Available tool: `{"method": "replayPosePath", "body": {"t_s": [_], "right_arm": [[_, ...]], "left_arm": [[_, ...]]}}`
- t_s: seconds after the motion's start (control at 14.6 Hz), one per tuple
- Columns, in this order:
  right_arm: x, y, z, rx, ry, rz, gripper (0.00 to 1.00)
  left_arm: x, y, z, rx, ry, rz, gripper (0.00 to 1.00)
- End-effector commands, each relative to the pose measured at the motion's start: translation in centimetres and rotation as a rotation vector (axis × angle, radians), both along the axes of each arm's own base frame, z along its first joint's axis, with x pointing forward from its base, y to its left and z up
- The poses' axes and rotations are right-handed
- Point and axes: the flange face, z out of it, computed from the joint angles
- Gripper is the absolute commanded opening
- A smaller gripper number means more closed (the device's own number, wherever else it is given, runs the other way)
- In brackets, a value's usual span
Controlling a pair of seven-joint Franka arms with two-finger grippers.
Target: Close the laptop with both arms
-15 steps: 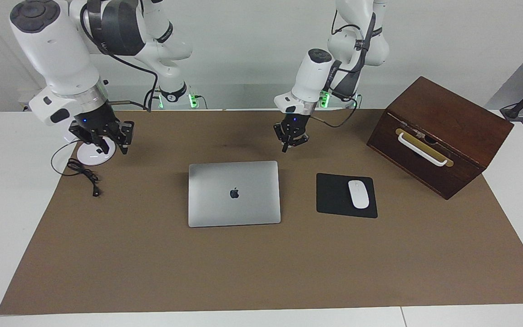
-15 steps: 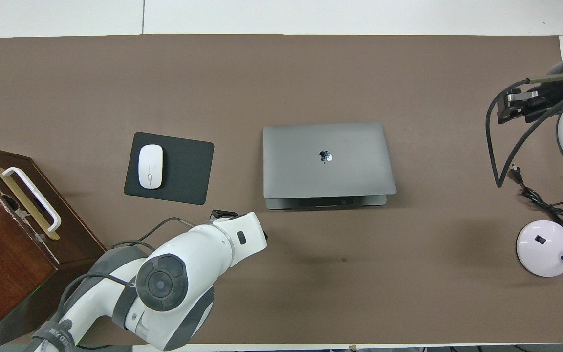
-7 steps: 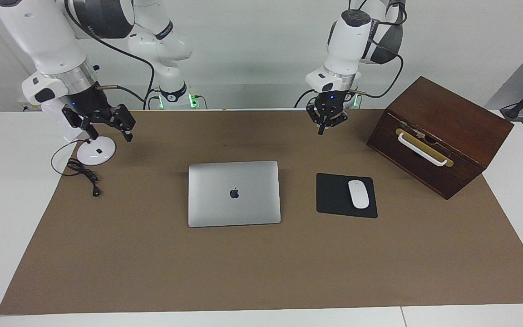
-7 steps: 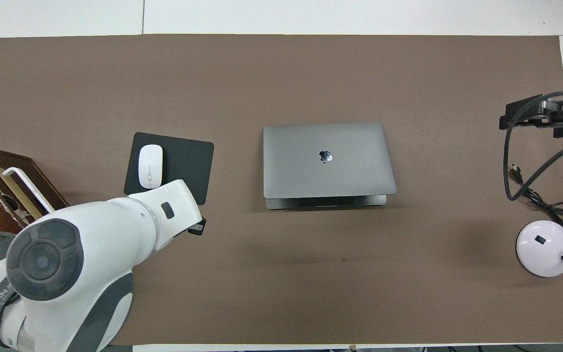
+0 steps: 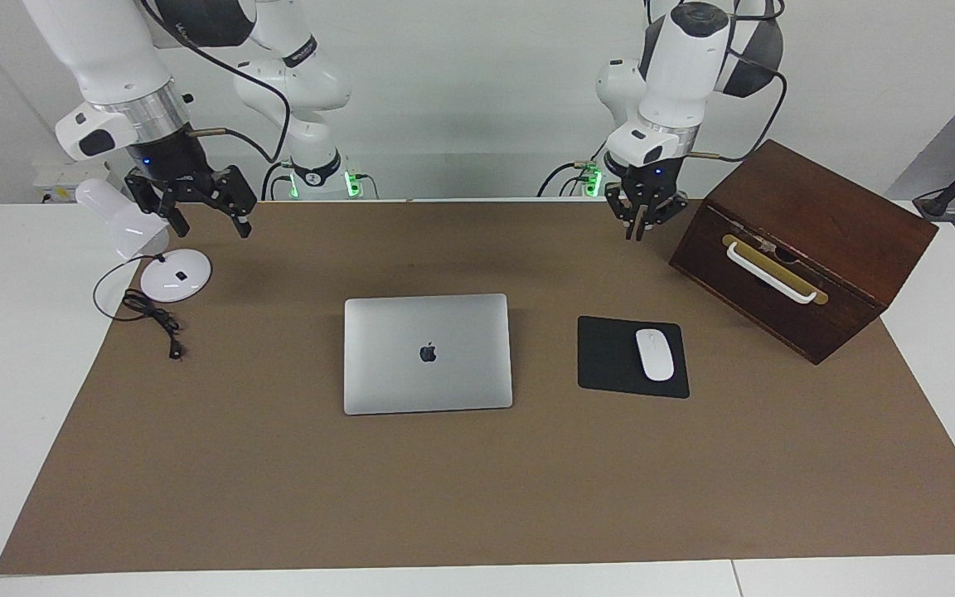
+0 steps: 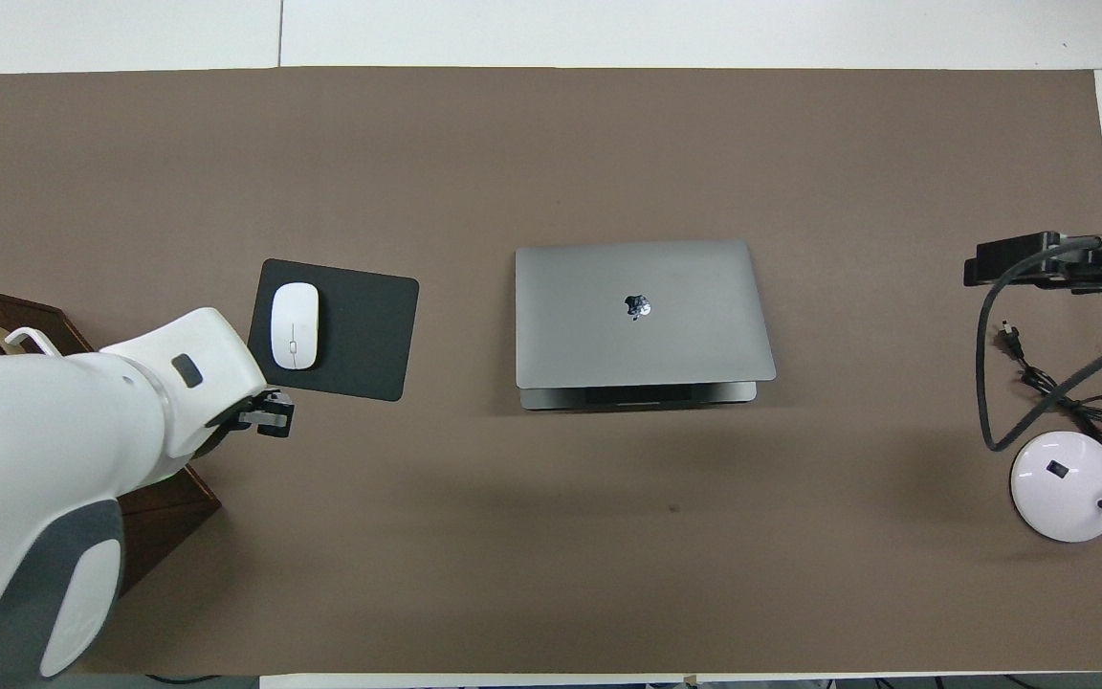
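The silver-grey laptop [image 5: 428, 352] lies mid-mat with its lid down and the dark logo facing up. In the overhead view a thin strip of the laptop's [image 6: 642, 311] base shows along the edge nearer to the robots. My left gripper [image 5: 642, 224] hangs in the air beside the wooden box, well clear of the laptop and holding nothing; it and much of the arm show from overhead. My right gripper [image 5: 204, 217] is raised over the mat's edge by the lamp, open and empty, and shows in the overhead view too [image 6: 1029, 268].
A dark wooden box [image 5: 801, 249] with a white handle stands at the left arm's end. Beside the laptop lies a black mouse pad [image 5: 610, 356] with a white mouse [image 5: 654, 354]. At the right arm's end are a white desk lamp [image 5: 175, 278] and a black cable [image 5: 154, 319].
Both arms have risen and drawn away from the laptop. The left gripper has moved toward the wooden box. The right gripper has moved toward the lamp, its fingers spread wider.
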Motion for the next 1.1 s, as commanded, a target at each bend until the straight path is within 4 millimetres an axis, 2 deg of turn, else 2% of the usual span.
{"method": "replayPosePath", "body": {"t_s": [0.0, 0.14, 0.21, 0.27, 0.48, 0.69, 0.75, 0.89, 1.03], "right_arm": [[-0.4, 0.5, -0.1, 0.018, -0.017, 0.035, 1.00], [-0.5, 0.5, -0.1, 0.018, -0.017, 0.033, 1.00], [-0.6, 0.7, 0.1, 0.018, -0.016, 0.035, 1.00], [-0.6, 0.6, 0.1, 0.018, -0.012, 0.027, 1.00], [-0.6, 0.6, 0.3, 0.000, -0.010, 0.027, 1.00], [-0.6, 1.2, 0.4, -0.069, -0.015, 0.053, 1.00], [-0.6, 1.2, 0.4, -0.086, -0.015, 0.057, 1.00], [-0.7, 1.1, 0.2, -0.100, -0.012, 0.058, 1.00], [-0.7, 0.6, 0.2, -0.103, -0.012, 0.054, 1.00]], "left_arm": [[0.9, 3.1, 1.6, 0.026, -0.004, 0.044, 1.00], [1.6, 6.1, 2.4, 0.028, 0.004, 0.026, 1.00], [1.6, 6.9, 2.6, 0.030, 0.017, 0.029, 1.00], [1.9, 8.8, 2.6, 0.021, 0.019, 0.068, 1.00], [2.3, 11.4, 3.6, 0.004, 0.004, 0.118, 1.00], [3.2, 12.0, 6.2, -0.016, -0.037, 0.146, 1.00], [3.8, 12.2, 6.8, -0.022, -0.021, 0.156, 1.00], [5.5, 13.8, 9.0, -0.065, -0.005, 0.203, 1.00], [6.5, 14.3, 11.1, -0.070, 0.015, 0.212, 1.00]]}}
